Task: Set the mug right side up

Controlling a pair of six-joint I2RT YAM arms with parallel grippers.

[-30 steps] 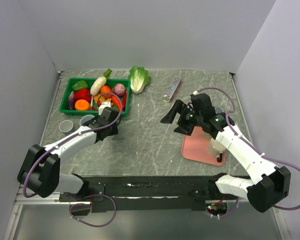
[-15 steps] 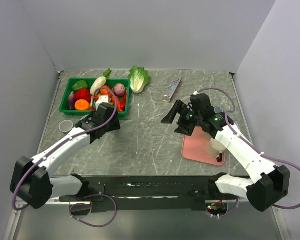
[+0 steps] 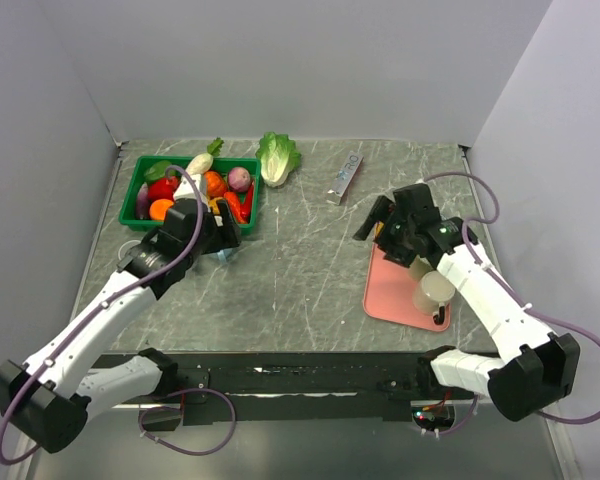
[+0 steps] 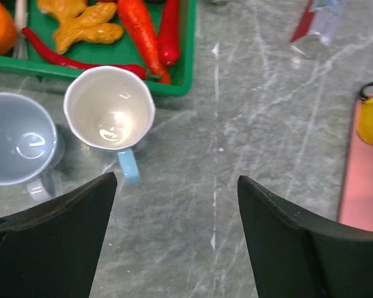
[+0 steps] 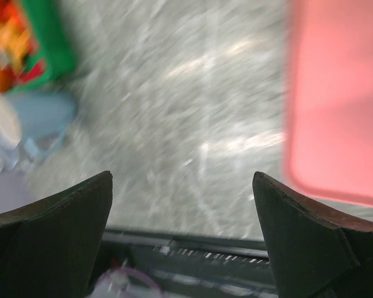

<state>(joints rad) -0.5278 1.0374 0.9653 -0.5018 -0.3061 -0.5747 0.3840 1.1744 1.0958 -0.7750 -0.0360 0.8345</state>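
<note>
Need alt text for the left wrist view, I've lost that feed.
A white mug with a pale blue handle stands mouth-up beside the green tray of vegetables, a blue mug upright next to it. The left tool is open, holding nothing.

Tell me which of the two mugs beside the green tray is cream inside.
The mug with the pale blue handle, nearest the tray; the other mug is grey-blue inside.
</note>
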